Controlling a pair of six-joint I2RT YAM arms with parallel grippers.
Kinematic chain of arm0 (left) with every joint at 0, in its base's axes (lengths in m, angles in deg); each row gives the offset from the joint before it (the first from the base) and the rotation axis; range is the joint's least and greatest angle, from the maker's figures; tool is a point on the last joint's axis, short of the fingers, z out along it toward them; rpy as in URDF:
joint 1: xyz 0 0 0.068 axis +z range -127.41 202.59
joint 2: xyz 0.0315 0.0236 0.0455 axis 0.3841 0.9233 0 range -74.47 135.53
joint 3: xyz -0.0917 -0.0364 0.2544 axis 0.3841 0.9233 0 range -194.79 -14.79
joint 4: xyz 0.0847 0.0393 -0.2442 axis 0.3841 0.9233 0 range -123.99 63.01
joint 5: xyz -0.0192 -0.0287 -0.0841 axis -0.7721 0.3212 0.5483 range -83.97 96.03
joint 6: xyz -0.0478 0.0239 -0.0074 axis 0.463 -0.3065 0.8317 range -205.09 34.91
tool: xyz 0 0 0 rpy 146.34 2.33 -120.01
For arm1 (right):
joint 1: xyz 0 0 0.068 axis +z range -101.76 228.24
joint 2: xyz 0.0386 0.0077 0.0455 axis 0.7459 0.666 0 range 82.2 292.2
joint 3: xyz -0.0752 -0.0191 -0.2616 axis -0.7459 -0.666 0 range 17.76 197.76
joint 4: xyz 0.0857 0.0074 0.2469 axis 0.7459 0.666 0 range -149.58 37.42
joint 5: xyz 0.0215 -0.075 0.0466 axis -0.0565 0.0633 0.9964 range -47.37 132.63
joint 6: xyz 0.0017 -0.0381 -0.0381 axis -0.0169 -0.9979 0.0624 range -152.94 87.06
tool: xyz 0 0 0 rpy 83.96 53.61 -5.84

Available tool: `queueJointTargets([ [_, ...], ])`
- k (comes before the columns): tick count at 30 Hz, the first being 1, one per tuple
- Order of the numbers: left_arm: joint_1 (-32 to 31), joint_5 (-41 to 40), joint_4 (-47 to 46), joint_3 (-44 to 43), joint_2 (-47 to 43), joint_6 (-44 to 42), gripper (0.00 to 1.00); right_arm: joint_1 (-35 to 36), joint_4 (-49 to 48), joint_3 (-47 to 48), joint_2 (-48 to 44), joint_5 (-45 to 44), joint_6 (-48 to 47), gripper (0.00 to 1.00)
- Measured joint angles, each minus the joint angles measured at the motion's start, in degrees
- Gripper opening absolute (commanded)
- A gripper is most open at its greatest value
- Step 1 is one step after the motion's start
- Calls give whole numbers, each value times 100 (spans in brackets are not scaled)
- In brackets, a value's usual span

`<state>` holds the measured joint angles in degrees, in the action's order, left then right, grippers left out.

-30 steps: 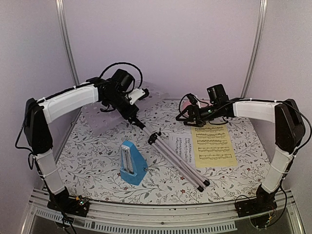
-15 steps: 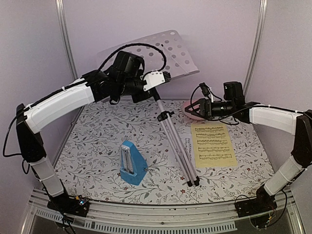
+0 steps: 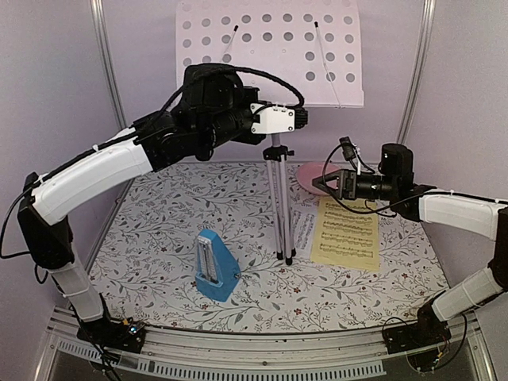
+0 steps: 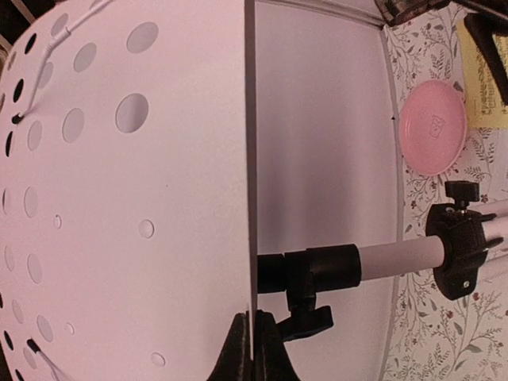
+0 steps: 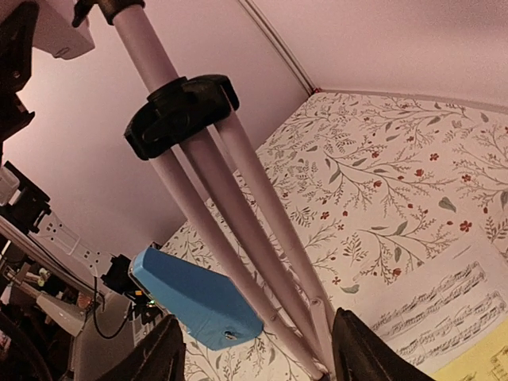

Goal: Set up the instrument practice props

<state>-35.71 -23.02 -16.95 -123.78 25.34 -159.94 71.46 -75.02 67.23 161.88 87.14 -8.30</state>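
- The blue metronome (image 3: pixel 214 266) stands at the near left of the table, where it stood a second ago, its narrow end pointing up and tilted toward the far side.
- The left gripper (image 4: pixel 252 337) is clenched on the thin lower edge of the music stand (image 3: pixel 270 48).
- A second ago the stand lay slanted across the table. Now it is up on end in the middle, with its long axis close to vertical. Its feet rest on the table just left of the sheets, and the perforated desk is at the top, facing the near side.
- The raising looks done, but the three legs remain bunched under their black collar. I judge the stand cannot yet stand alone.
- The white sheet (image 3: pixel 302 230) and the yellow sheet (image 3: pixel 349 234) lie flat right of the feet, slightly shifted. Their long sides run near to far.
- The right gripper (image 3: pixel 329 181) has risen from the yellow sheet's far edge and turned left toward the legs. Its jaws are parted and hold nothing, and it sits apart from the pole, probably to spread or steady the legs.
- The pink plate (image 3: pixel 313 173) sits behind it, at the far side.
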Motion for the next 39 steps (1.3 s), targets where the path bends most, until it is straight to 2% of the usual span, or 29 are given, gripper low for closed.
queueJointTargets([
  [3, -83, -138, -549, 210, -28, -654, 0, 9, -247, -7, -11, 72, -17, 51],
  [8, -133, -295, -1126, 516, -68, -1462, 0, 94, -570, -7, 50, 221, -28, 44],
  [13, -133, -415, -1279, 579, -81, -1838, 0, 273, -874, -4, 251, 247, -28, 40],
  [18, -133, -472, -1381, 579, -103, -1786, 0, 428, -1250, 103, 614, 177, 2, 38],
  [24, -170, -463, -1593, 815, -291, -1652, 0, 627, -1665, 201, 1102, -70, -4, 27],
  [28, -229, -463, -1676, 1043, -481, -1661, 0, 734, -1823, 354, 1445, -197, -70, 24],
  [39, -304, -422, -1628, 1154, -660, -1353, 0, 813, -2065, 831, 1952, -227, -557, 24],
])
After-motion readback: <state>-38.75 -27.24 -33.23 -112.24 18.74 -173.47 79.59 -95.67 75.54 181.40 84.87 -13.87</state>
